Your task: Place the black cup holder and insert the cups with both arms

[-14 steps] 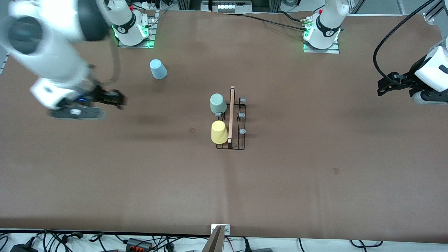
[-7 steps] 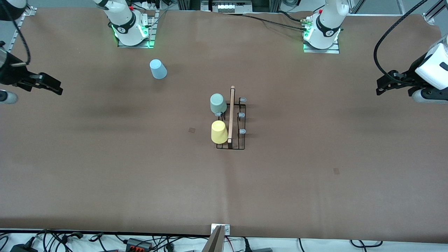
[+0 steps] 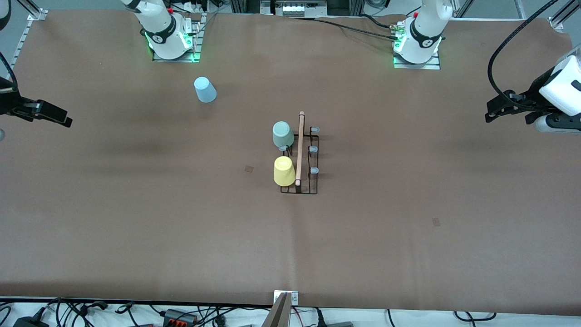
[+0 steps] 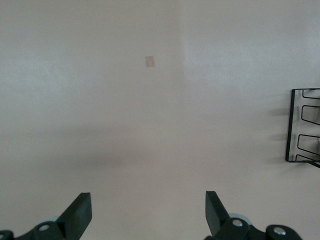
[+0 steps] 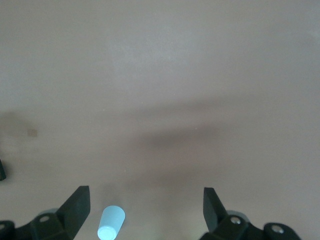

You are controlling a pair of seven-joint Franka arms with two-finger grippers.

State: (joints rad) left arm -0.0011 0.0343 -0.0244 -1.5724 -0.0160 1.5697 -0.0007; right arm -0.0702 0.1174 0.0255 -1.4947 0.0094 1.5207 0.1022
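The black cup holder [image 3: 313, 181] stands mid-table with its wooden rod [image 3: 300, 150] on top. The pale green cup [image 3: 282, 134] and the yellow cup [image 3: 284, 171] sit upside down on its pegs, on the side toward the right arm's end. The light blue cup [image 3: 205, 89] stands upside down on the table near the right arm's base. My right gripper [image 3: 63, 119] hangs open and empty over the table's edge at its end; its wrist view shows the gripper [image 5: 146, 207] and the blue cup [image 5: 111, 222]. My left gripper [image 3: 490, 113] is open and empty over its end; the gripper [image 4: 148, 212] and the holder's edge [image 4: 300, 125] show in its wrist view.
The brown table cover [image 3: 181, 218] is bare apart from two small square marks [image 3: 248, 168]. Cables and a small clamp [image 3: 285, 304] lie along the table edge nearest the front camera.
My right arm has swung away from the table's middle to the edge at its own end. My left gripper has shifted only slightly. The cups and holder have not moved.
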